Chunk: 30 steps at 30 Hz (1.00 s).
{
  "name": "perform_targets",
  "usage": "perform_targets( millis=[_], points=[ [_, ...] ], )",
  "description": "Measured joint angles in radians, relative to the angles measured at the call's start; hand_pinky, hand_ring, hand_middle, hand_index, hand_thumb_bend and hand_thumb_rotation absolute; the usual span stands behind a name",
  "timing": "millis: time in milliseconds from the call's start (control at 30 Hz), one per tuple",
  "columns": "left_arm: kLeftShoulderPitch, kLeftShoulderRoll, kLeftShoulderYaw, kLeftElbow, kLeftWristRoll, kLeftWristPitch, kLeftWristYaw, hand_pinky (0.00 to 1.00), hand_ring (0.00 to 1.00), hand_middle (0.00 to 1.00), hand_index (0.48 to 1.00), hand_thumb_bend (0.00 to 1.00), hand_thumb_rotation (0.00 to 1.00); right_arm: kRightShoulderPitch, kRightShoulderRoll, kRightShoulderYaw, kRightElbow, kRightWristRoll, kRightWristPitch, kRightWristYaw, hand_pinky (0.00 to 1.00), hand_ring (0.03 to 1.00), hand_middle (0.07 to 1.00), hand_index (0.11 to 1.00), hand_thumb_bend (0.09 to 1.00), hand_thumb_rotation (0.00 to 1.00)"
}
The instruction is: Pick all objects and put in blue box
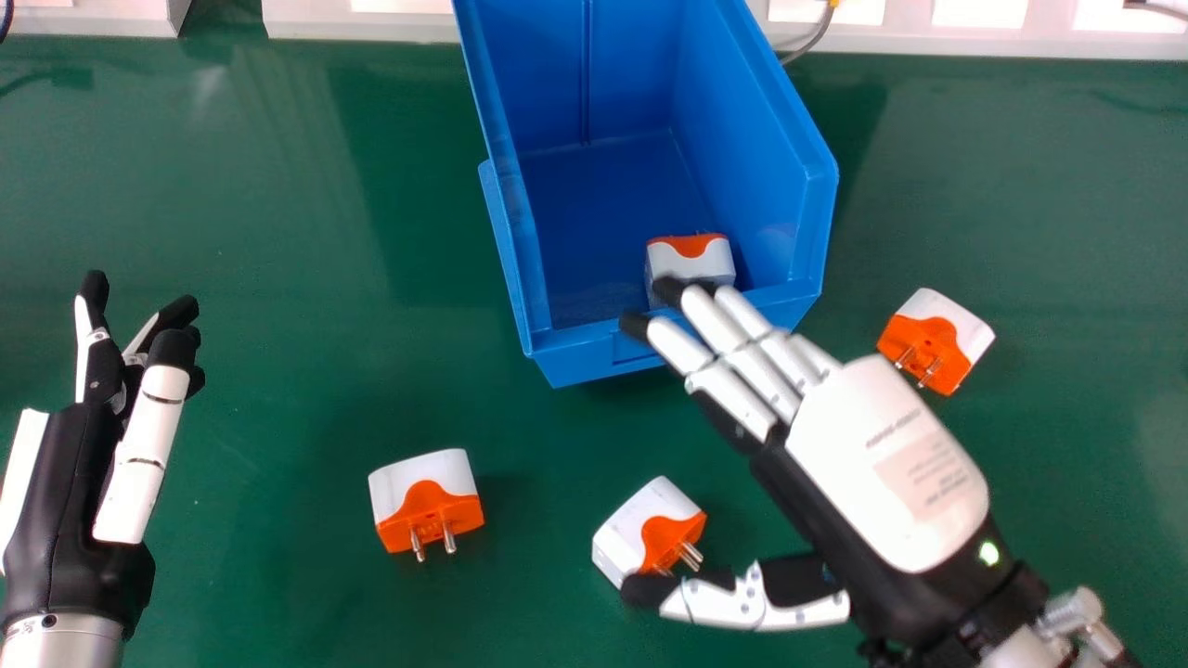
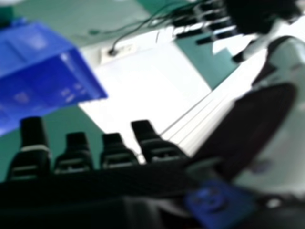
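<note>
The right hand (image 1: 886,464) has straight fingers, thumb spread apart near one adapter (image 1: 626,538). Just ahead of its fingers, another adapter (image 1: 689,260) sits inside the blue box (image 1: 580,360). On the bench (image 1: 278,371), one adapter (image 1: 422,492) lies left of it, another (image 1: 933,343) right.

We see an open blue box (image 1: 585,360) holding one white-and-orange plug (image 1: 696,260) by its near wall; outside, matching left plug (image 1: 425,496), middle plug (image 1: 650,529) and right plug (image 1: 937,339) lie apart, prongs showing.
</note>
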Motion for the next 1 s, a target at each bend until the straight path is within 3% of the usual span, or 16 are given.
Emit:
perform_targets(
  millis=[100, 233, 467, 633, 733, 900, 1000],
  points=[
    [-0.002, 0.0, 0.0, 0.0, -0.003, -0.001, -0.006, 0.9, 0.93, 0.92, 0.928, 0.63, 0.85, 0.0, -0.005, 0.0, 0.03, -0.007, -0.034, 0.0, 0.76, 0.911, 0.946, 0.894, 0.439, 0.68],
    [-0.003, 0.0, 0.0, 0.0, -0.003, -0.007, -0.007, 0.89, 0.92, 0.92, 0.926, 0.62, 0.84, -0.011, -0.003, 0.01, 0.093, -0.044, -0.07, -0.008, 0.72, 0.887, 0.928, 0.872, 0.452, 0.62],
    [-0.002, 0.0, 0.0, 0.0, -0.004, -0.006, -0.006, 0.91, 0.93, 0.92, 0.928, 0.62, 0.84, -0.072, 0.005, 0.03, 0.177, -0.082, -0.076, 0.004, 0.75, 0.9, 0.934, 0.883, 0.429, 0.65],
    [-0.006, 0.0, 0.0, 0.0, -0.005, -0.006, -0.007, 0.9, 0.92, 0.92, 0.925, 0.61, 0.83, -0.144, 0.001, 0.054, 0.235, -0.106, -0.072, 0.053, 0.75, 0.899, 0.944, 0.898, 0.459, 0.51],
    [-0.006, 0.0, 0.001, -0.001, -0.004, -0.006, -0.004, 0.89, 0.91, 0.91, 0.919, 0.6, 0.83, -0.184, 0.002, 0.065, 0.277, -0.11, -0.072, 0.062, 0.72, 0.884, 0.921, 0.864, 0.488, 0.44],
    [-0.006, 0.0, 0.0, -0.008, 0.004, -0.002, 0.007, 0.9, 0.92, 0.92, 0.927, 0.61, 0.84, -0.25, 0.006, 0.094, 0.35, -0.126, -0.066, 0.062, 0.73, 0.887, 0.919, 0.86, 0.467, 0.52],
    [-0.006, 0.0, 0.0, -0.008, 0.005, -0.001, 0.007, 0.89, 0.92, 0.92, 0.923, 0.61, 0.84, -0.276, 0.007, 0.109, 0.378, -0.13, -0.054, 0.071, 0.75, 0.9, 0.931, 0.871, 0.458, 0.53]
  ],
)
